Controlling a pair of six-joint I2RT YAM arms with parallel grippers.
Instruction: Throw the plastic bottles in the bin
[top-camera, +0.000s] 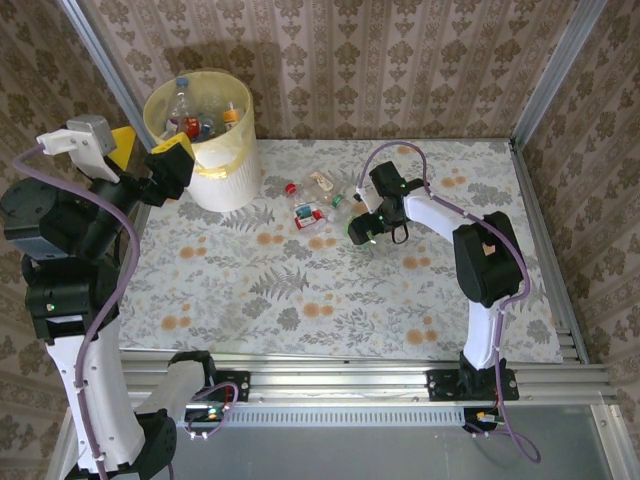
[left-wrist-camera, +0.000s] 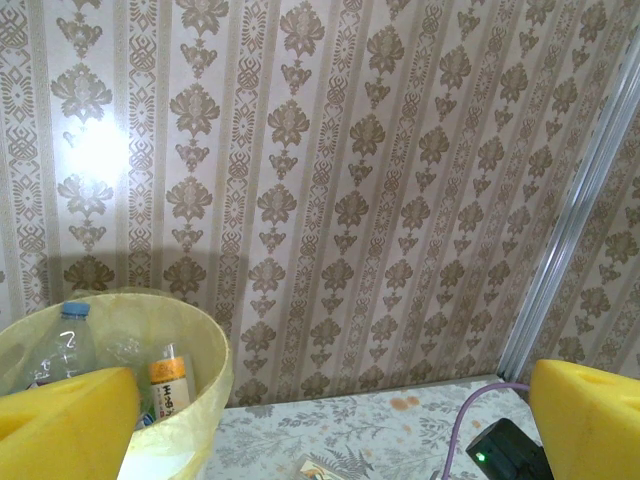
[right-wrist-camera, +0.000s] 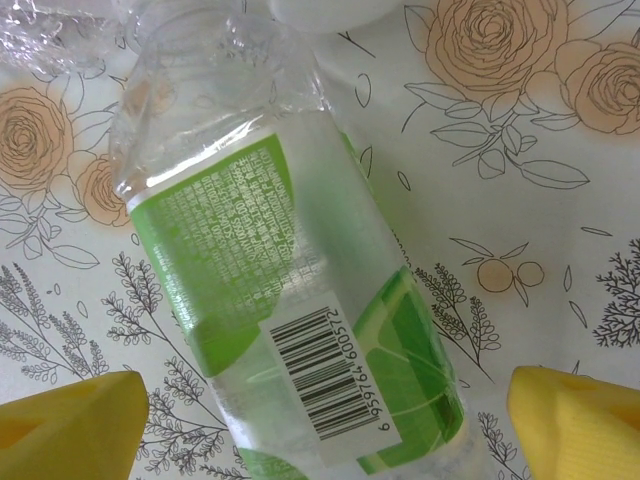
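Note:
The pale-yellow bin stands at the table's far left with several plastic bottles in it, among them a clear one and an orange-labelled one. My left gripper hangs open beside the bin's rim, with nothing between its yellow pads. A few small bottles lie mid-table: one with a red cap, one with a red label. My right gripper is low over a clear bottle with a green label. It is open, one pad on each side, neither touching.
Patterned walls close the back and sides, with a metal post at the far right corner. The floral tablecloth stretches toward the near rail. My right arm's black link shows in the left wrist view.

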